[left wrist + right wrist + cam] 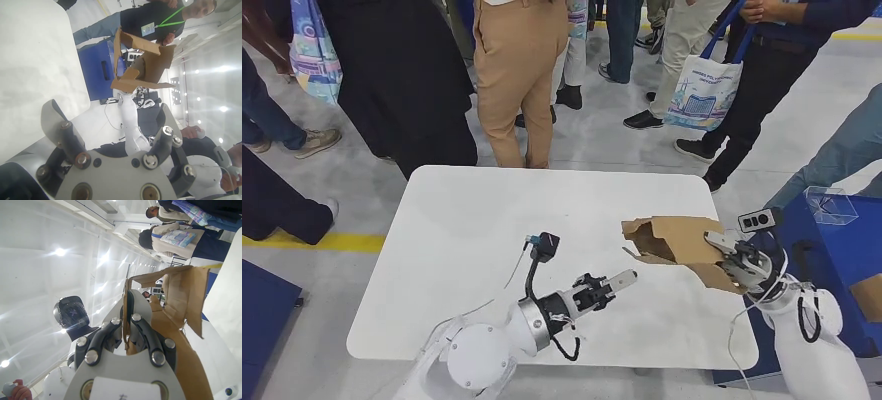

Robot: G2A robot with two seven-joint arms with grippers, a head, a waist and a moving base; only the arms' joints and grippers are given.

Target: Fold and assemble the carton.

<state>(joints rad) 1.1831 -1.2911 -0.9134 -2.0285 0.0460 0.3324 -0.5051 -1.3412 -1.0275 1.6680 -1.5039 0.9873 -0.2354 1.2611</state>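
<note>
Cardboard: the carton (679,242) is brown corrugated board, matte, with raw fluted edges and some scuffed, torn corners.
Shape: it is half opened, its walls forming a skewed tube with loose flaps splaying out at different angles.
Carton place: it is at the right end of the desk (472,250), held up by the right arm. Its lower edge is clear of the surface.
Right jaws: they are clamped together on one panel of the carton, with the board pinched edge-on between the two pads.
Left jaws: they are apart and empty, over the near middle of the desk. They point right toward the carton's open side without touching it.
Step in hand: this looks like squaring up the tube and turning a loose flap inward, so the task seems to be at an early stage.
Doing it well: the right arm should hold its panel steady as the anchor. The left should press a flap close to its crease line rather than its tip, so the board bends at the score and does not buckle.
Handling: the board is light and springy, so flaps will likely rebound unless they are held past the fold.
Desk: it is white, smooth and faintly glossy with rounded corners, and probably slippery under cardboard.
</note>
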